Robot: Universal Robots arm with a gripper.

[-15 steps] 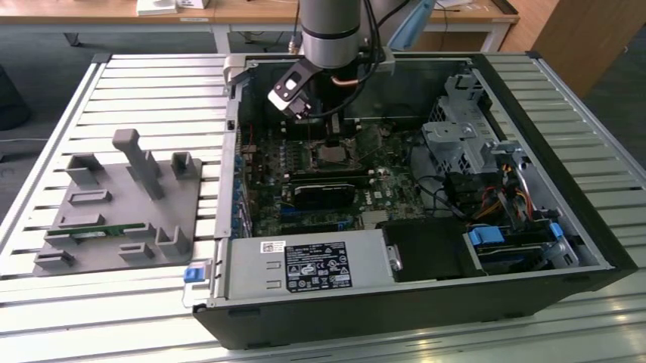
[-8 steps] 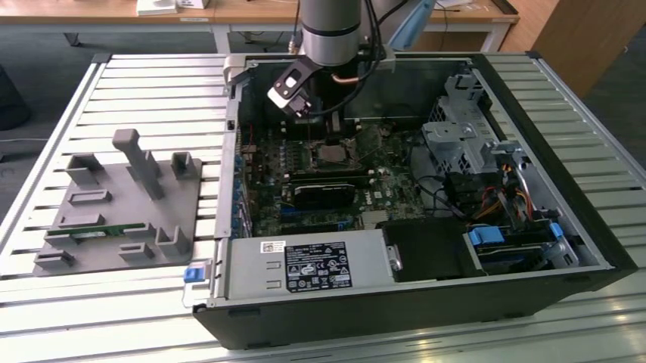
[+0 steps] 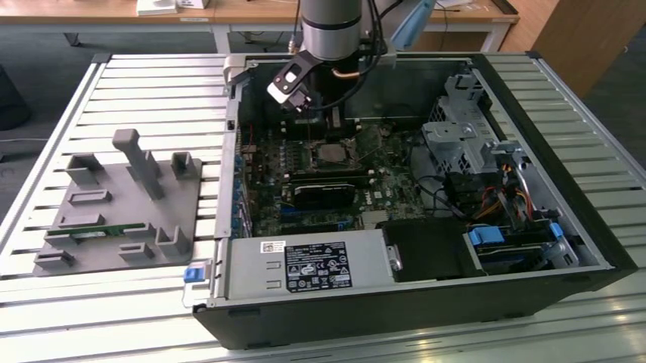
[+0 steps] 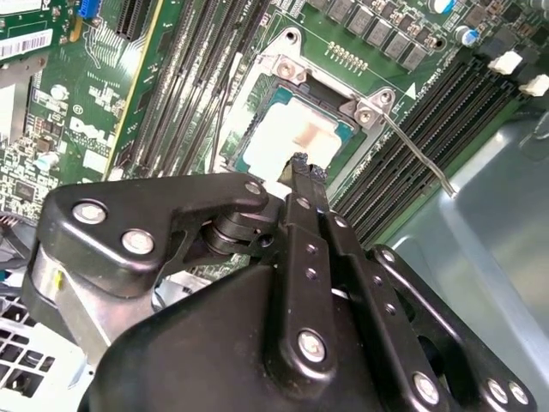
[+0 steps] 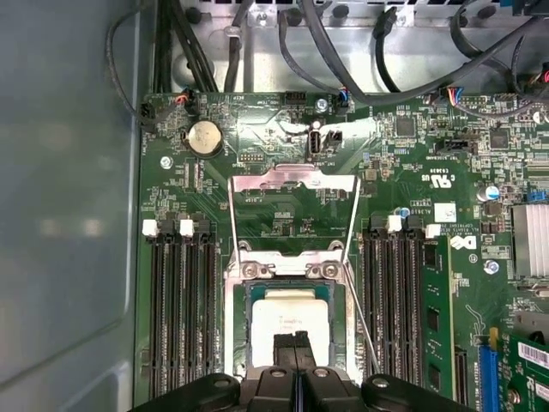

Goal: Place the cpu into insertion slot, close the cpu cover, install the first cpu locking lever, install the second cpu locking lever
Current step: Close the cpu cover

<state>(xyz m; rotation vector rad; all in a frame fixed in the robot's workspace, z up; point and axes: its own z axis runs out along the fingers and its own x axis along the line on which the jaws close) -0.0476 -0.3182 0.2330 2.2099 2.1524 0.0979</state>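
The cpu (image 5: 290, 316), a pale square chip, lies in the insertion slot (image 5: 232, 296) on the green motherboard; it also shows in the second wrist view as the cpu (image 4: 283, 129). My gripper (image 5: 296, 345) is shut with nothing between its fingers, the tips right over the chip's near edge, as the gripper (image 4: 301, 163) confirms. The cpu cover (image 5: 292, 182), a thin silver frame, is swung open away from the slot. A thin wire locking lever (image 4: 420, 154) juts out unlatched beside the socket. In the exterior view the gripper (image 3: 340, 134) hangs just above the socket (image 3: 330, 153) inside the open computer case.
Black memory slots (image 5: 180, 318) flank the socket on both sides. A memory module sits just in front of the socket, with a power supply (image 3: 302, 266) nearer still. A drive cage (image 3: 459, 144) stands at the exterior view's right, and a grey fixture plate (image 3: 116, 208) lies outside the case on its left.
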